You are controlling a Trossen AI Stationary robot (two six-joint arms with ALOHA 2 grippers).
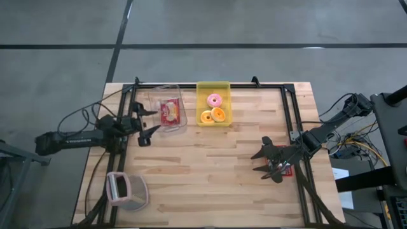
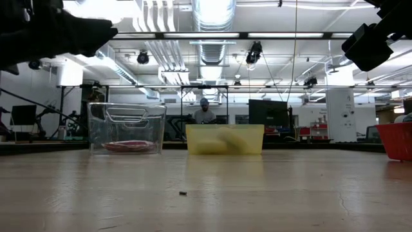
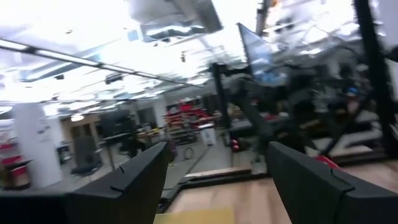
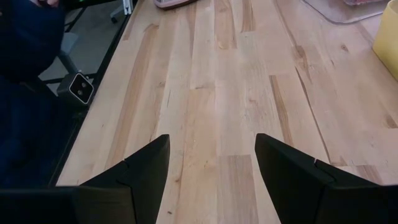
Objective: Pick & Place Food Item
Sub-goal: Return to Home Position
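Left end effector (image 1: pixel 151 122) released, fingers spread wide with nothing between them, raised off the counter (image 1: pixel 210 184) just beside the left wall of the transparent bin (image 1: pixel 158 102). Right end effector (image 1: pixel 262 159) likewise released and empty, fingers splayed over bare wood near the counter's right edge, well apart from the left one. Beneath the right arm, only a red sliver in the high view; in the low view, a red bin (image 2: pixel 396 140) at the far right. Inside the transparent bin, flat on its floor, the red popcorn bag (image 1: pixel 170 112). Just beside that bin on its right, at the counter's far edge, a yellow bin (image 1: pixel 213 86) holding a pink doughnut (image 1: pixel 214 100) and two orange doughnuts (image 1: pixel 218 114). At the near left corner, well apart from everything else, a pinkish container (image 1: pixel 126 189). Beyond the counter in the low view, a person (image 2: pixel 204 115) far back in the room.
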